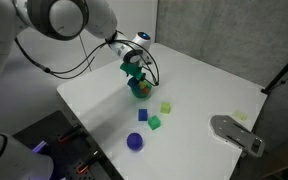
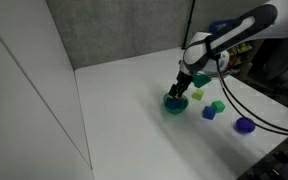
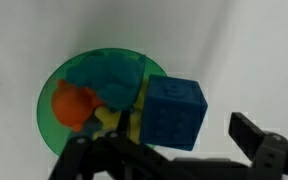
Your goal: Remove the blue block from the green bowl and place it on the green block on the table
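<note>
The blue block (image 3: 174, 112) is lying at the right-hand edge of the green bowl (image 3: 50, 125) in the wrist view, overlapping the rim and partly covering the things inside. An orange piece (image 3: 72, 105), a yellow piece (image 3: 110, 120) and a teal piece (image 3: 109, 75) are filling the rest of the bowl beside it.

The tool (image 3: 164, 138) is sitting spread wide around the block: one dark finger (image 3: 252, 135) is standing clear of the block's right side with white desk (image 1: 204, 85) showing between them, and the other finger is showing low on the left, over the bowl. Nothing is being gripped, as far as the wrist view is showing.

In an exterior view, the green block (image 1: 154, 123) is resting on the desk near the bowl, with a second blue cube (image 1: 142, 114) just beside it and a yellow-green cube (image 1: 167, 106) close by. A round blue-purple object (image 1: 135, 141) is lying a little further off, nearer the desk's front edge, and a grey object (image 1: 234, 132) is sitting well apart at the far side. All three cubes are clustered between the bowl and the round object.

The arm (image 1: 54, 15) is reaching in from above in both exterior views, its wrist pointing straight down over the bowl, with a black cable looping alongside
</note>
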`<state>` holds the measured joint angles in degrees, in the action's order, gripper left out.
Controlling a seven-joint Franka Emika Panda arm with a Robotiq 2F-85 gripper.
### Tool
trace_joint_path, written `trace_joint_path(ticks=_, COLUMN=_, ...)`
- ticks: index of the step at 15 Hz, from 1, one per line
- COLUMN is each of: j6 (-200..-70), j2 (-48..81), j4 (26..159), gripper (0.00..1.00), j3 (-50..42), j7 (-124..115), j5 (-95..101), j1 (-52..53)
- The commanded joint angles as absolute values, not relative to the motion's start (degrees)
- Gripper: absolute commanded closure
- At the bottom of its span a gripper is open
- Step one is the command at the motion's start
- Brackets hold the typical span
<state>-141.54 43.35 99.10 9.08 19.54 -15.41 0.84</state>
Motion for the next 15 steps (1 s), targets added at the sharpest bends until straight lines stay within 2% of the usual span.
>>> trace_joint_path(ticks=1, j6=-143.8, j2=44.7, j4=97.9, gripper=0.00, j3=11.9, j7=21.1, j5=-14.7, j1=-1.4)
trace_joint_path(ticks=12, j6=-146.1, j2=46.6, j4=98.1, gripper=0.00, j3=13.6, j7=21.7, j5=-14.1, j1=-2.5)
trace_joint_path(ticks=13, j6=-146.4, j2=46.5, j4=98.3, gripper=0.25, j3=13.8, j7=21.8, j5=-14.0, j1=-2.5)
trace_joint_path(ticks=14, j6=-146.6, j2=46.4, j4=98.5, gripper=0.27, j3=13.8, j7=21.9, j5=-13.9, j1=-2.5)
trace_joint_path(ticks=15, j6=-146.7, j2=46.0, j4=98.7, gripper=0.34, j3=13.9, j7=21.9, j5=-13.9, j1=-2.5)
